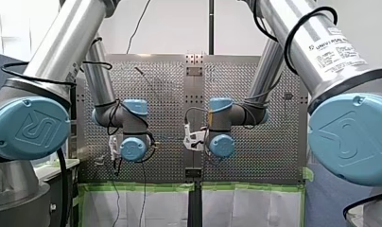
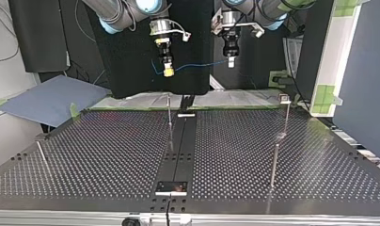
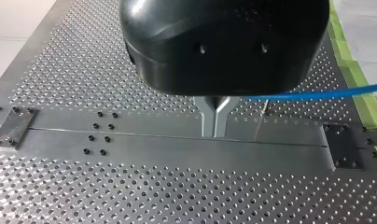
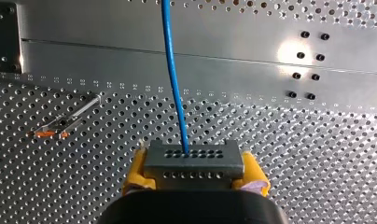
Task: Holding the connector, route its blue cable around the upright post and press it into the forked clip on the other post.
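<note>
Blue cable (image 2: pixel 197 65), thin and slack, hangs in a shallow line between two robot grippers held well above a perforated metal table (image 2: pixel 108 155). The robot's right gripper (image 4: pixel 194 170) (at the top view's left) has its yellow pads (image 4: pixel 136 172) clamped on both sides of a small grey metal connector (image 4: pixel 193 158). The cable leaves the connector's face and runs away ahead of it. The robot's left gripper (image 3: pixel 215 133) has its metal fingers pressed together, and the cable, leading off to one side from near their base, appears pinched between them.

Seen from across the table, a thin upright post (image 2: pixel 169 115) stands near the far edge, below the right gripper. A second thin post (image 2: pixel 286 113), with a small head that is likely the forked clip (image 2: pixel 284 98), stands well apart at that view's right. The cable touches neither post, so the routing looks not yet begun.

The cable looks light and limp. It should sag and follow wherever its ends go, and will likely need gentle tension to wrap the post. The connector looks rigid and is the sound place to hold, by its flat sides; a hard pull might strain the joint where cable meets connector
</note>
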{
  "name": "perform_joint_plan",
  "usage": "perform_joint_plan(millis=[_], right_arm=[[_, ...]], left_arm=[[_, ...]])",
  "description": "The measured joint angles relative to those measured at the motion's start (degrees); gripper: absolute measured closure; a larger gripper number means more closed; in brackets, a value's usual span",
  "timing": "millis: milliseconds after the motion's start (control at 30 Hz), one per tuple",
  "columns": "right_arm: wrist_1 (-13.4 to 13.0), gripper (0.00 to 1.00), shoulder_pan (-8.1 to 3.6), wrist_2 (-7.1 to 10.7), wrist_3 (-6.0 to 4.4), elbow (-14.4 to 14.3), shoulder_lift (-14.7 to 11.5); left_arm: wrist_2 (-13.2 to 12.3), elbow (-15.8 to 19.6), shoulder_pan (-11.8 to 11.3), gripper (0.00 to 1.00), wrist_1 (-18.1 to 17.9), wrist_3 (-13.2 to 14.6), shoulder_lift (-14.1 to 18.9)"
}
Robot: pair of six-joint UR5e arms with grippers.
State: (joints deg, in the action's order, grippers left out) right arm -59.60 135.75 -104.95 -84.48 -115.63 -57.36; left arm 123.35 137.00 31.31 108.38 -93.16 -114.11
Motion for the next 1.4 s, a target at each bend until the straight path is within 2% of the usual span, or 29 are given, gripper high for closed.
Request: perform_joint_plan(millis=[1400], right_arm=[[0.0,1.00,0.00,0.00,0.00,0.0,0.0]], left_arm=[[0.0,0.0,0.0,1.00,0.0,0.0,0.0]])
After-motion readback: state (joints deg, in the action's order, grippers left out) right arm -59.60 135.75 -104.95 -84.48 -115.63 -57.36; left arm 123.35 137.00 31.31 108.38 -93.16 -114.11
